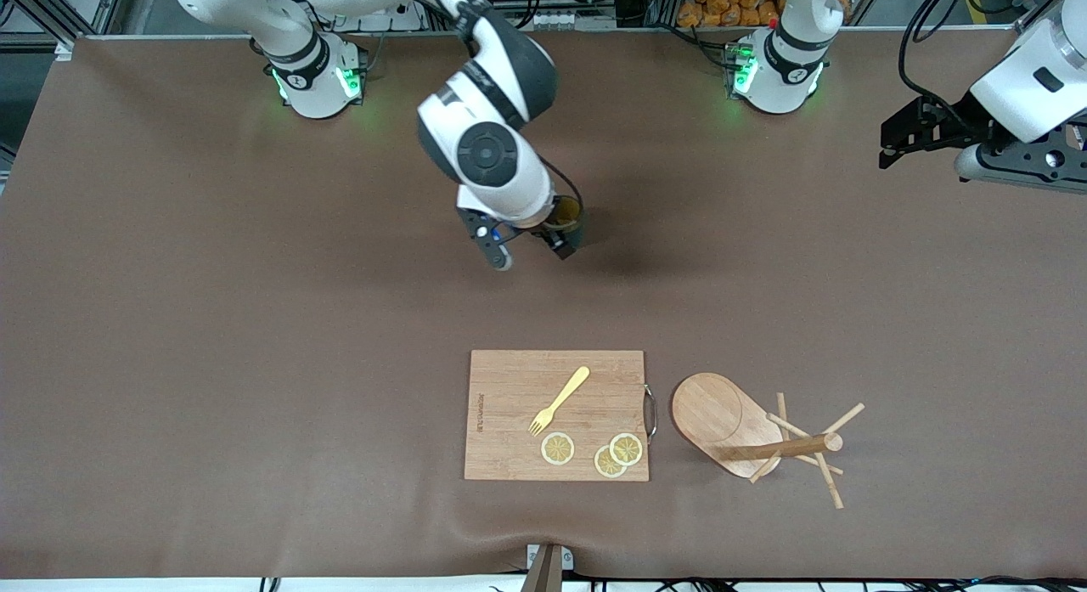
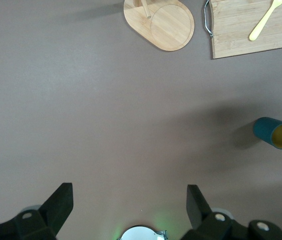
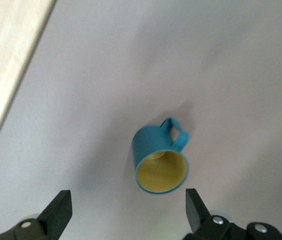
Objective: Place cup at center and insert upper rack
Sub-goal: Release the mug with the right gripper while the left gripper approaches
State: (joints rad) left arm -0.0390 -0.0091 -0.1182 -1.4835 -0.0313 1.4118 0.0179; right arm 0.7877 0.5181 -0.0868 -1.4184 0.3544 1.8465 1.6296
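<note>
1. The cup (image 3: 159,160) is seen upright on the table (image 1: 212,320), near its centre, farther from the front camera than the board (image 1: 556,415).
2. The right gripper (image 3: 125,212) is held over the cup with its fingers spread; nothing is grasped.
3. The rack (image 1: 756,435) is found standing upright just beside the board, toward the left arm's end.
4. A fork (image 1: 559,400) and three lemon slices (image 1: 594,452) are laid on the board.
5. The left gripper (image 2: 128,207) is kept waiting, released and empty, over the table's left-arm end, well apart from the board.
</note>
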